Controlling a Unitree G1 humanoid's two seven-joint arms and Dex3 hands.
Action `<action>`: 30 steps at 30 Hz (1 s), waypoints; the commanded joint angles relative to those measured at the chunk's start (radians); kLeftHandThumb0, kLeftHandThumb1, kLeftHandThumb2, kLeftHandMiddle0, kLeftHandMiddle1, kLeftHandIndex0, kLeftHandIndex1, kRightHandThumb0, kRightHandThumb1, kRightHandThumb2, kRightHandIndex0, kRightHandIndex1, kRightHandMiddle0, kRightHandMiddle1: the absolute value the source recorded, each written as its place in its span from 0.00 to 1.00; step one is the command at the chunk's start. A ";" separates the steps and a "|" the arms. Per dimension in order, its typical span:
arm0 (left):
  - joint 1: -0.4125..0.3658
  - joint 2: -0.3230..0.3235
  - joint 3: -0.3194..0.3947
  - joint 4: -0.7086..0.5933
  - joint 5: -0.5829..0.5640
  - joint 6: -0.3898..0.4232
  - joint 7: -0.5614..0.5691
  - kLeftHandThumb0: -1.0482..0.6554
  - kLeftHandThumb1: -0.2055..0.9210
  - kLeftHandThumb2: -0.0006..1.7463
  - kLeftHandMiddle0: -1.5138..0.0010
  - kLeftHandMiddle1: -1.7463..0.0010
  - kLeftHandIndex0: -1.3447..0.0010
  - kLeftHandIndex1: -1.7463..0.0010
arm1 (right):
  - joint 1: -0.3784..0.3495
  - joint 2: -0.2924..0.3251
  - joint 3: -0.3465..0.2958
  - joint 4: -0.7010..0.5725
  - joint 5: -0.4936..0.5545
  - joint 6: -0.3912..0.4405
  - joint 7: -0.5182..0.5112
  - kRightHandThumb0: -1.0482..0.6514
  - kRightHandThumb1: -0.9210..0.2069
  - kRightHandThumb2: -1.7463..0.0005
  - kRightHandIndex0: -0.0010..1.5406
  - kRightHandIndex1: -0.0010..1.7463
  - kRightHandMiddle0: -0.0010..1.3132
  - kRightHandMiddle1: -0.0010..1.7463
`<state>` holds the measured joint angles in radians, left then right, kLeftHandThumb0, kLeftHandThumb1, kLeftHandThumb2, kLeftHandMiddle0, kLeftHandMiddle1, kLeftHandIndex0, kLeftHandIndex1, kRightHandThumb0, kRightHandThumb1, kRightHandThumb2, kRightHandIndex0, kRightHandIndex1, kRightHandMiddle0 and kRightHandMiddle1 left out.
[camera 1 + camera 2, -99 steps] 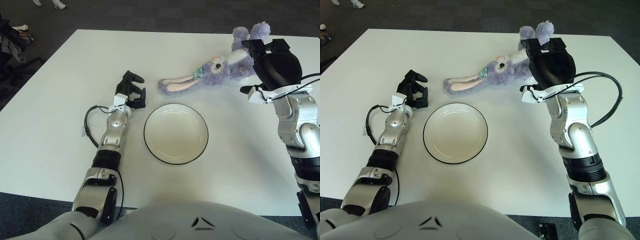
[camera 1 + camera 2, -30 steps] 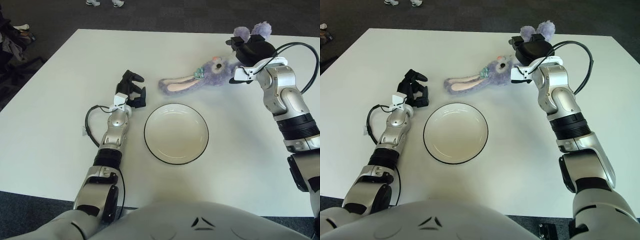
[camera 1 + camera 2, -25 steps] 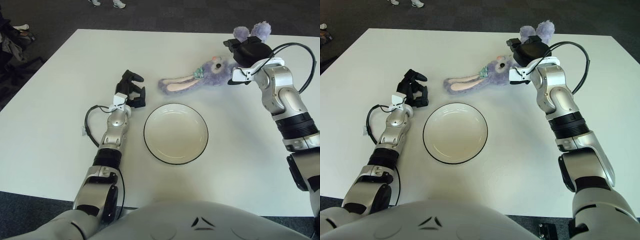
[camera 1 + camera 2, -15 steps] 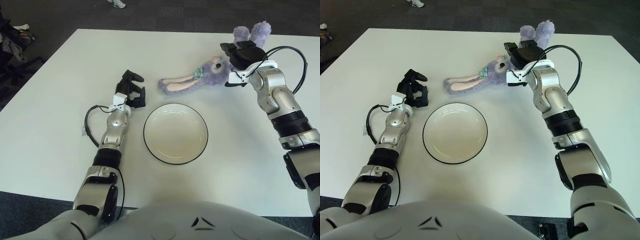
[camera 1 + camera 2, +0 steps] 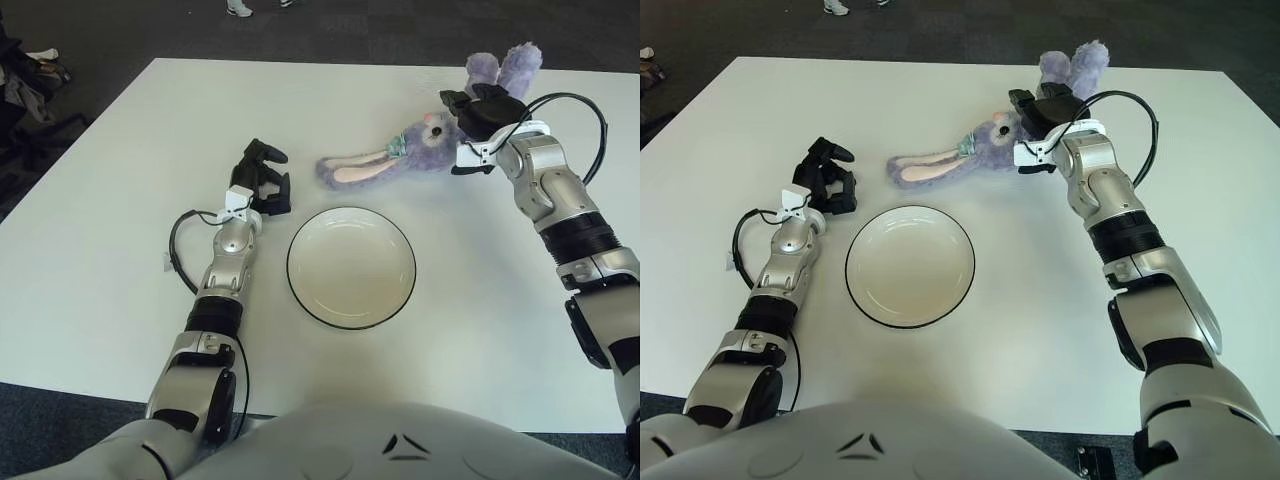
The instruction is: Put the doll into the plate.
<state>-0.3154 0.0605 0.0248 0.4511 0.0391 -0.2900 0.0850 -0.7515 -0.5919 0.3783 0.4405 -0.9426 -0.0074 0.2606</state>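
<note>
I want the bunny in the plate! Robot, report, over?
Right hand on the doll, grasp unclear. Left hand idle left of the plate. Nothing between doll and plate.

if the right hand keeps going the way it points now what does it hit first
Most likely the purple plush bunny: the right hand reaches forward and leftward over the bunny's body, near its head. Whether they already touch is unclear. The plate lies well off that line.

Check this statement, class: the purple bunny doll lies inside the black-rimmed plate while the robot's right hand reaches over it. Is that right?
Not quite. The doll lies on the table, beyond the plate, which holds nothing. The right hand is over the doll's body, as the left eye view shows. The left hand shows left of the plate.
</note>
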 commanded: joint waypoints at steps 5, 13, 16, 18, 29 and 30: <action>0.075 -0.022 -0.002 0.045 0.000 -0.010 -0.001 0.61 0.45 0.77 0.66 0.00 0.63 0.00 | -0.066 0.015 0.030 0.181 0.054 -0.083 -0.013 0.06 0.36 0.63 0.00 0.29 0.00 0.21; 0.083 -0.022 -0.008 0.031 0.011 -0.004 0.005 0.61 0.45 0.77 0.66 0.00 0.63 0.00 | -0.075 0.020 0.034 0.251 0.102 -0.118 -0.014 0.07 0.38 0.63 0.00 0.40 0.00 0.25; 0.086 -0.023 -0.010 0.024 0.014 0.001 0.007 0.61 0.44 0.77 0.66 0.00 0.63 0.00 | -0.081 0.023 0.049 0.291 0.102 -0.134 -0.027 0.07 0.39 0.62 0.00 0.45 0.00 0.27; 0.089 -0.025 -0.009 0.017 0.013 0.007 0.007 0.61 0.44 0.77 0.66 0.00 0.63 0.00 | -0.095 0.028 0.064 0.339 0.096 -0.151 -0.048 0.07 0.40 0.61 0.00 0.47 0.00 0.28; 0.098 -0.029 -0.010 -0.005 0.018 0.024 0.016 0.61 0.45 0.77 0.66 0.00 0.63 0.00 | -0.153 0.052 0.110 0.513 0.113 -0.195 -0.069 0.14 0.49 0.54 0.00 0.42 0.00 0.32; 0.098 -0.029 -0.010 -0.005 0.019 0.024 0.016 0.61 0.45 0.77 0.66 0.00 0.63 0.00 | -0.157 0.057 0.113 0.528 0.114 -0.195 -0.070 0.19 0.54 0.51 0.00 0.40 0.00 0.31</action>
<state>-0.3022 0.0515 0.0196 0.4127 0.0497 -0.2764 0.0886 -0.9292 -0.5548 0.4676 0.9050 -0.8395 -0.2036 0.1554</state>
